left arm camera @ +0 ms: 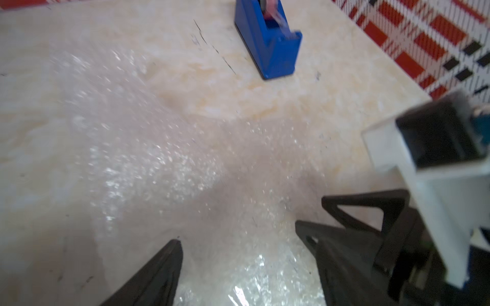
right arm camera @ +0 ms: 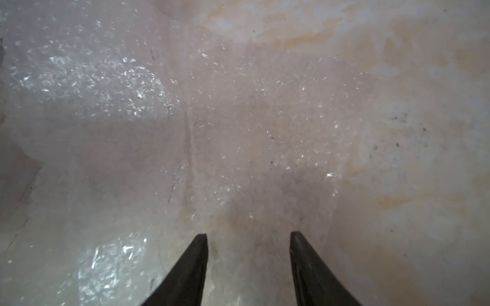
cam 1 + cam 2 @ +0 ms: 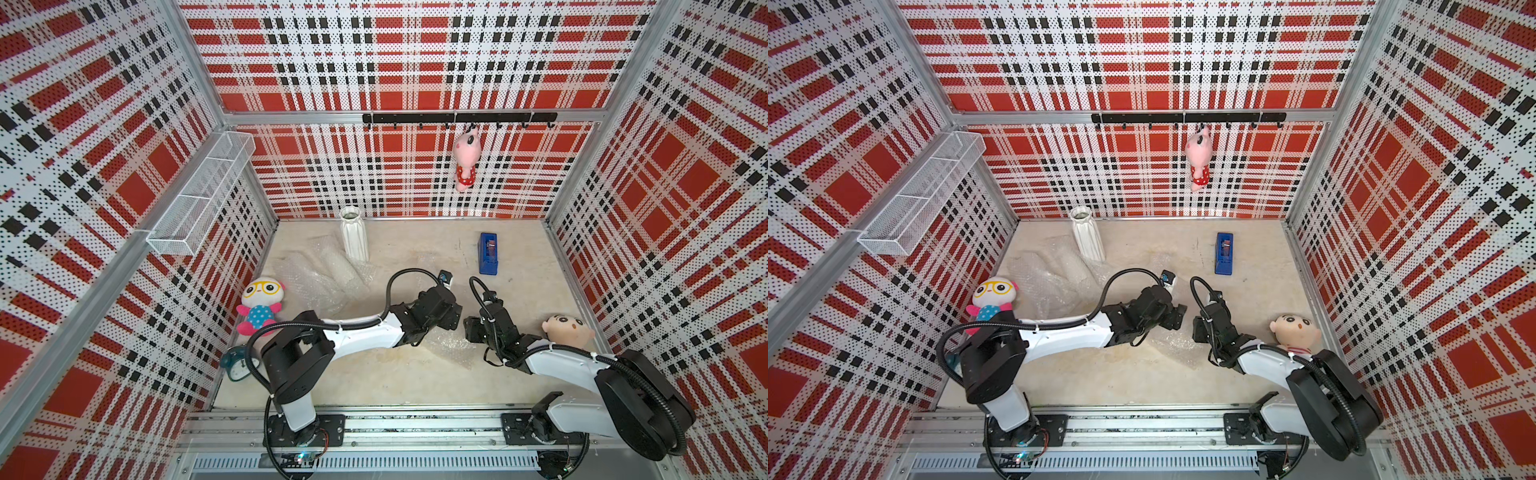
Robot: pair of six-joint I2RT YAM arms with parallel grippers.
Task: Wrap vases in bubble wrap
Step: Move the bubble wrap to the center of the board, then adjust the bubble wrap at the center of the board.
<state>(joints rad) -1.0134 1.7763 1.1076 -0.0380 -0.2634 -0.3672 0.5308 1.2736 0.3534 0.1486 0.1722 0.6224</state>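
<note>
Top views bright, edges bowed, wrist views blurred, bubble wrap glinting

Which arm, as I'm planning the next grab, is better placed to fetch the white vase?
Likely left: the vase stands back left, on that arm's side; the left claw is open and empty.

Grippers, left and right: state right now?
Left gripper: open, empty, over translucent crinkly bubble wrap sheet.
Right gripper: open, empty, also over bubble wrap.

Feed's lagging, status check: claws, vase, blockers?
Left claw open, right claw open, both over translucent bubble wrap sheet. Tall white ribbed ceramic vase upright, bare, at back. Blue plastic tape dispenser stands apart.
</note>
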